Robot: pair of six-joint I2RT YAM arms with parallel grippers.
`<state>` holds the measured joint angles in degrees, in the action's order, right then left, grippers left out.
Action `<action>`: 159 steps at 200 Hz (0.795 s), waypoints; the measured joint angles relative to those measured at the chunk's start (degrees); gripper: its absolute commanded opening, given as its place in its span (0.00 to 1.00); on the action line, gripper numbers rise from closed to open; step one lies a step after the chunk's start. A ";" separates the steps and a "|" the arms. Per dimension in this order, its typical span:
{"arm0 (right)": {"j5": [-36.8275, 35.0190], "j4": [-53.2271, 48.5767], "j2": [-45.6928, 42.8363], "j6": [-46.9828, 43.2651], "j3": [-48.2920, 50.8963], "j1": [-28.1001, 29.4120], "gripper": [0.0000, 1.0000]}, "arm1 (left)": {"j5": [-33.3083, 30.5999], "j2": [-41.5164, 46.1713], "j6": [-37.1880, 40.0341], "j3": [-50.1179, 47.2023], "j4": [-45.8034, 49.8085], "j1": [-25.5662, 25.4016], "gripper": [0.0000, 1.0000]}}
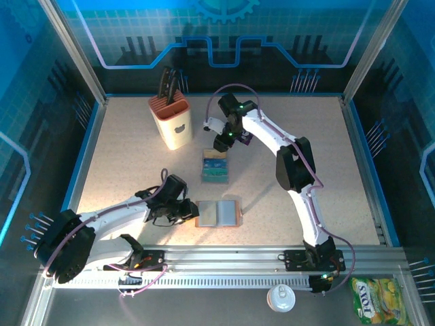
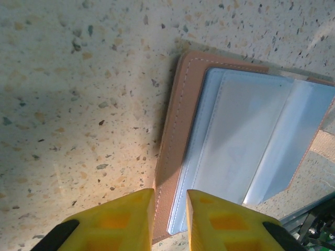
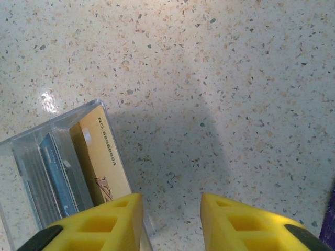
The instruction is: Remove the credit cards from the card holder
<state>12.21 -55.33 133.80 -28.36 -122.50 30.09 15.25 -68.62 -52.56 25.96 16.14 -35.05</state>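
Near edge: a yellow-green snack packet (image 1: 377,300) and a white lid (image 1: 280,297) lie in front of the arm bases, off the desk (image 1: 136,163).

Left end effector (image 2: 170,196): low over the desk at the left border of the card holder (image 1: 219,213). Its yellow fingers (image 2: 125,219) stand a narrow gap apart, with the holder's stitched leather edge in that gap. They do not clamp the leather.

Card holder: lies open like a book, flat on the desk, near the front centre. Grey-blue clear sleeves (image 2: 251,141) face up.

Credit cards (image 1: 215,167): well apart from the holder, farther back, standing on edge in a clear plastic tray (image 3: 31,138). A yellowish-tan card (image 3: 102,157) sits beside blue ones.

Right end effector (image 3: 171,201): just beyond the tray's far end. Fingers are apart, with bare desk between them and nothing held. One finger overlaps the tray's corner in the wrist view.

Far left: a cream knife block (image 1: 171,123) stands upright.
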 measured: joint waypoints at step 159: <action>3.34 22.86 -32.83 33.42 41.68 7.32 0.34 | -0.04 -4.57 3.21 3.17 -0.17 0.00 0.26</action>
<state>15.55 -32.47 100.97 5.06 -80.82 37.41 15.20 -73.19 -49.34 29.12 15.97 -35.05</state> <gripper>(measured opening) 0.344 0.260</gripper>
